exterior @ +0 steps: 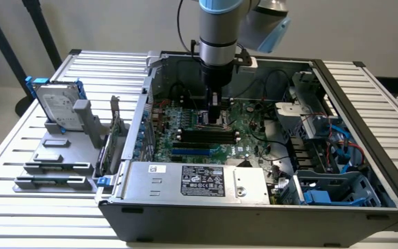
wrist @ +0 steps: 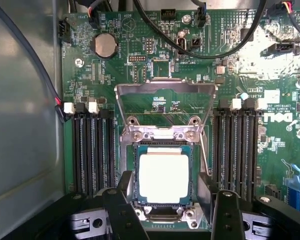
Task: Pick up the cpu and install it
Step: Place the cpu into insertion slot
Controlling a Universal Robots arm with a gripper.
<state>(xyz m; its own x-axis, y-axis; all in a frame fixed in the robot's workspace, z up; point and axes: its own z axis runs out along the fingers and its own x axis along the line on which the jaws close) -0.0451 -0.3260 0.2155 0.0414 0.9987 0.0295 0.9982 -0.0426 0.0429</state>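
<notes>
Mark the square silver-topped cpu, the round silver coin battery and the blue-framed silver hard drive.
cpu [wrist: 165, 178]: wrist view, centre of its metal top.
coin battery [wrist: 105, 45]: wrist view, middle of its face.
hard drive [exterior: 56, 106]: exterior view, its pale labelled face.

Surface: slatted metal table, pale, with ribs running from the exterior view's left to its right.
Item 1: open computer case, lying on its side with the open face upward, across the middle and the exterior view's right of the table.
Item 2: grey parts holder, flat on the slats, just beside the case on the exterior view's left (it carries an upright hard drive in a blue frame).
Contact: both items rest directly on the slats.
Bare areas: the near strip and far corners.
</notes>
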